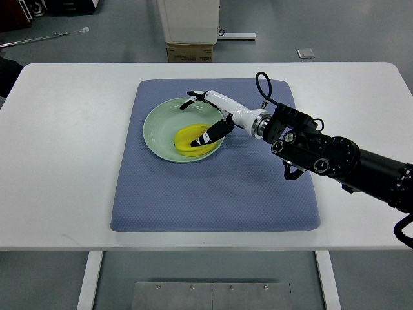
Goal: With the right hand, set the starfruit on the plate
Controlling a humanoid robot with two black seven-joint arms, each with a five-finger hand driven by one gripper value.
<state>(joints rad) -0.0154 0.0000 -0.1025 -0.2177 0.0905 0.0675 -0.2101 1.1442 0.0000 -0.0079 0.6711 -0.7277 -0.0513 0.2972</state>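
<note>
The yellow waxy starfruit [191, 140] lies inside the pale green round plate [158, 126] on the blue quilted mat [213, 187]. The white right hand [210, 116] hovers over it, fingers spread and holding nothing, one fingertip touching the fruit. The placing looks done; only pulling the arm clear seems left.

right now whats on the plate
A yellow starfruit lies on the pale green plate, toward its right side. The right hand hangs over it, its thumb covering part of the fruit.

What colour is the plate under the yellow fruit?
Pale green. The plate shows clearly in the top view, on the blue mat.
</note>
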